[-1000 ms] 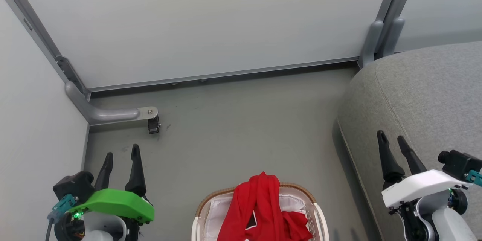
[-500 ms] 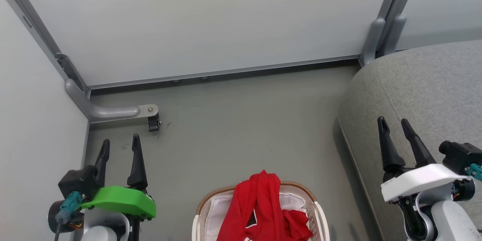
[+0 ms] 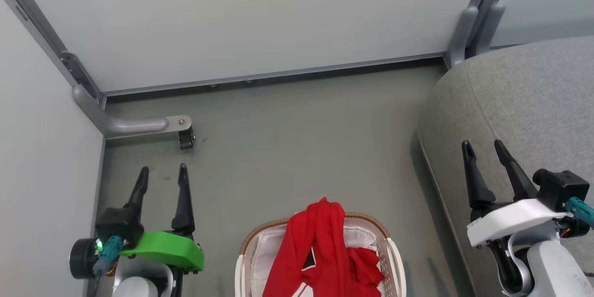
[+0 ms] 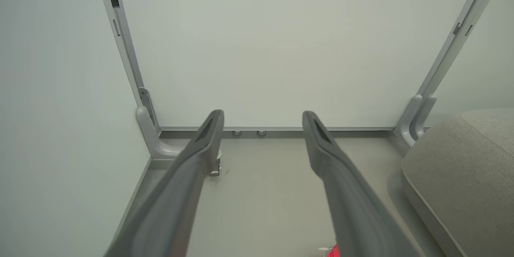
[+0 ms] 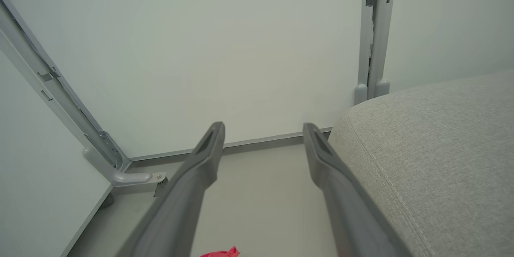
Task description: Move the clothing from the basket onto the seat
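The red clothing (image 3: 325, 250) lies heaped in the white basket (image 3: 394, 260) with a brown rim at the bottom middle of the head view, a fold draped over the far rim. A red scrap of the clothing (image 5: 221, 253) peeks in at the bottom of the right wrist view, and another bit of the clothing (image 4: 333, 253) in the left wrist view. The grey seat (image 3: 524, 102) fills the right side. My left gripper (image 3: 162, 171) stands open over the floor left of the basket, nothing between its fingers. My right gripper (image 3: 481, 147) stands open over the seat's edge, empty.
Pale partition walls (image 3: 241, 23) close off the back and left. A grey metal foot with a small caster (image 3: 185, 138) juts onto the floor at the left corner. Another upright post (image 3: 468, 32) stands beside the seat. Grey floor (image 3: 297, 148) lies open between basket and wall.
The head camera has tilted, shifting the whole picture. Both grippers have risen in the view; the left one also moved right, toward the basket. Both stay open.
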{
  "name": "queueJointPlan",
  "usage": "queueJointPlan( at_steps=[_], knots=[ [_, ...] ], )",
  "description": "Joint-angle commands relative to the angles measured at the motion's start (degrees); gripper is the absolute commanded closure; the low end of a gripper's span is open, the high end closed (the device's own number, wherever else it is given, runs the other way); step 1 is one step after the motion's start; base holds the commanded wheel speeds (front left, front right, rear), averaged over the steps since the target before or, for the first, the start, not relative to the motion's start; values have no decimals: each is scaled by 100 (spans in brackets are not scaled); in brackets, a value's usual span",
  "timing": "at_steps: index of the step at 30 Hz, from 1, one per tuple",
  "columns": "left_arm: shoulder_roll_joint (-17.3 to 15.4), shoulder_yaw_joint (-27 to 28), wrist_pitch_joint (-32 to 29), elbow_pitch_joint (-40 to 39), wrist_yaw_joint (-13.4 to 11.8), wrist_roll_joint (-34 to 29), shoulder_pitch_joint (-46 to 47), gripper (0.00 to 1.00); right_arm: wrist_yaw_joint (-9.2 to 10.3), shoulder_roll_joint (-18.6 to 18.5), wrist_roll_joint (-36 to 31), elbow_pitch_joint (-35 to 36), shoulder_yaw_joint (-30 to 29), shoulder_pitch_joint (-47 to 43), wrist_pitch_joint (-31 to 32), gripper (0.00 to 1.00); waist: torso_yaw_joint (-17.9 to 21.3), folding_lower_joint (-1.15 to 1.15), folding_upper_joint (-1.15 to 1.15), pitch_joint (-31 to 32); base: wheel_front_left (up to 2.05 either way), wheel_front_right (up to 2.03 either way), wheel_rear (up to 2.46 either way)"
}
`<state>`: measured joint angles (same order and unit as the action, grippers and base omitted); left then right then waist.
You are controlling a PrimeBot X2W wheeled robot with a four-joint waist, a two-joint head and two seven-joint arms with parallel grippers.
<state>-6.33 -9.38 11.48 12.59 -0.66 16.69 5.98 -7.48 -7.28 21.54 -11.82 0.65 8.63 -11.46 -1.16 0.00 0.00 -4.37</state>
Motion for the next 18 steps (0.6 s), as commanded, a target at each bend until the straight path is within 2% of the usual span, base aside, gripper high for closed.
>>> queueJointPlan(
  at_steps=[1,10,18],
  knots=[
    [18,-38,46,20,64,-158,181,0,-1,-60,-143,38,27,137,-57,0,41,0,0,-195,0,0,0],
    [288,-331,153,826,568,-268,585,0,-2,-71,-460,108,246,508,-160,0,275,0,0,-974,0,0,0],
    [332,-987,244,2001,785,59,1377,0,-1,-73,-729,221,492,945,-247,0,617,0,0,-1936,0,0,0]
  ],
)
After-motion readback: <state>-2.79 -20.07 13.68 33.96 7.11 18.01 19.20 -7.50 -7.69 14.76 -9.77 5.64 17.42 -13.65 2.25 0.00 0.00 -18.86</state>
